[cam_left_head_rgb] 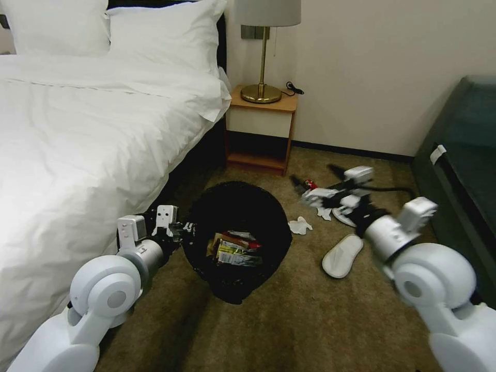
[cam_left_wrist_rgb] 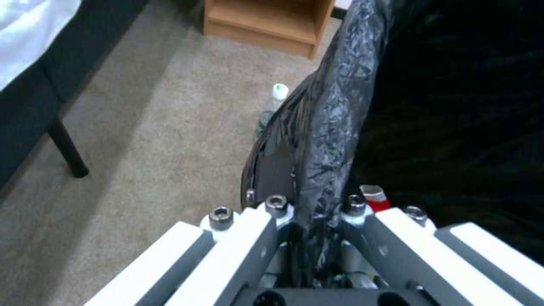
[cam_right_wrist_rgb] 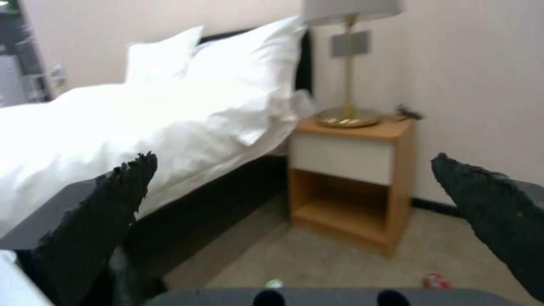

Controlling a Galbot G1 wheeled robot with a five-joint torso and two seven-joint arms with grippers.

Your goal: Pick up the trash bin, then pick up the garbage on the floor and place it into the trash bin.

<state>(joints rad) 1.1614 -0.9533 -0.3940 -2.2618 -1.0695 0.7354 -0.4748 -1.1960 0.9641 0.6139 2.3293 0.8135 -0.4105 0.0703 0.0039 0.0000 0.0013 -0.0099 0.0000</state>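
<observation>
Currently the left gripper (cam_left_head_rgb: 187, 227) is clamped on the rim of the trash bin (cam_left_head_rgb: 237, 206), pinching the black liner (cam_left_wrist_rgb: 329, 127) between its fingers and holding the bin tilted over the carpet (cam_left_head_rgb: 289, 320) beside the bed (cam_left_head_rgb: 77, 144). Wrappers (cam_left_head_rgb: 235, 250) lie inside the bin. Right gripper (cam_left_head_rgb: 298, 186) is above the floor near the nightstand (cam_left_head_rgb: 261, 132), fingers (cam_right_wrist_rgb: 91, 229) spread apart and holding nothing. On the carpet: 2 white slippers (cam_left_head_rgb: 342, 256), two crumpled tissues (cam_left_head_rgb: 299, 225), a red can (cam_left_head_rgb: 311, 184), and a green-capped bottle (cam_left_wrist_rgb: 273, 102) just beside the bin's wall.
</observation>
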